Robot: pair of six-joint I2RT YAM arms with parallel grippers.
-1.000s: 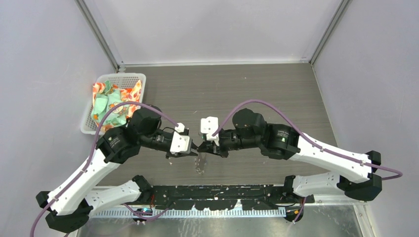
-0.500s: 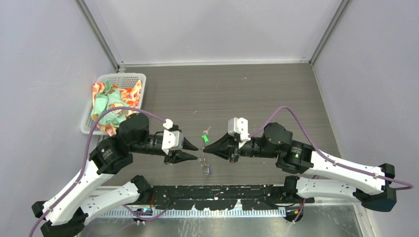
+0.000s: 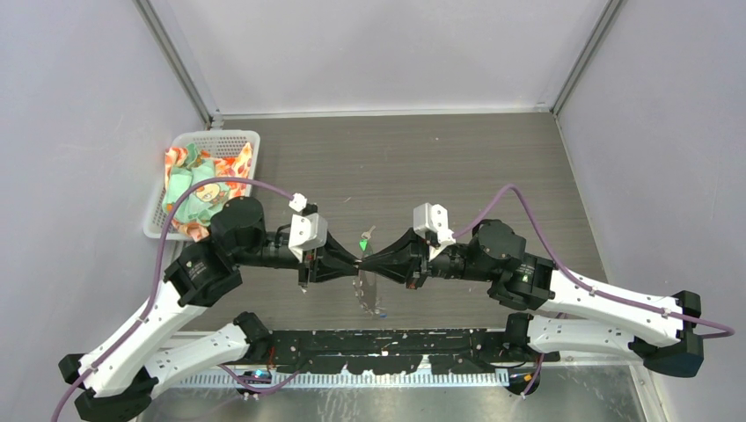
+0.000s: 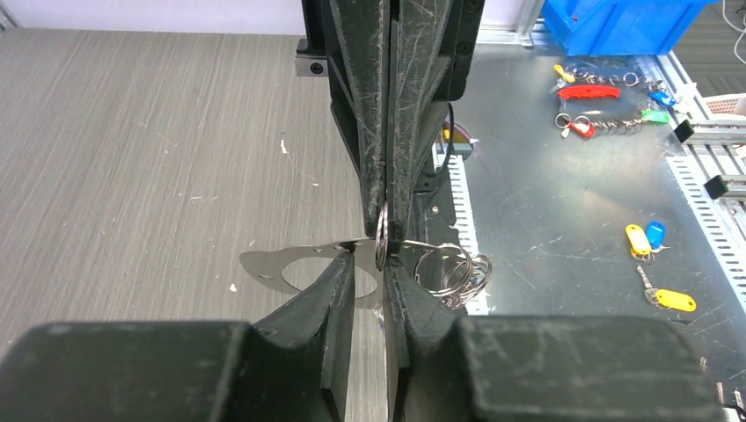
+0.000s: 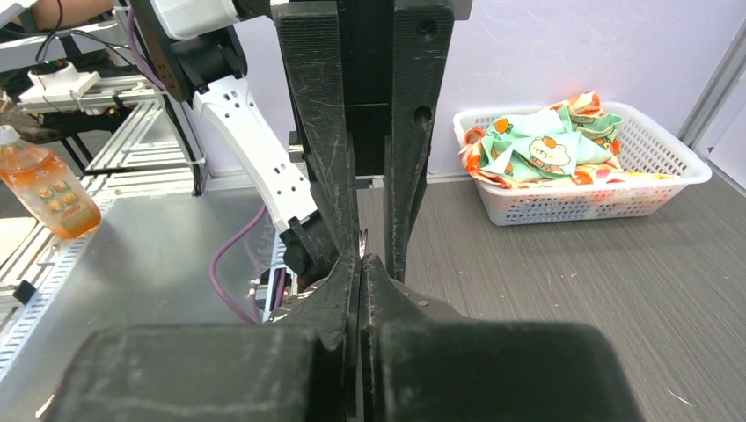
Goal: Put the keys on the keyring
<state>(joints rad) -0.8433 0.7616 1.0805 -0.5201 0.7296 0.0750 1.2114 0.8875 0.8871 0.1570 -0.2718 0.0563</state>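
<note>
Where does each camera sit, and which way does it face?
Top: above and behind the robot, looking down on the table; left gripper and right gripper show, tip to tip.
Left wrist: faces rightward past its own fingers at the keyring.
Right wrist: faces leftward past its own fingers at the left gripper.
Shared: basket, in top and right wrist.

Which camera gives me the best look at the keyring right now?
Left wrist. The keyring sits centre frame, close and sharp, its small rings distinct. Top external shows only a small grey shape, details lost. Right wrist shows barely a glint; its own fingers block the rest.
</note>
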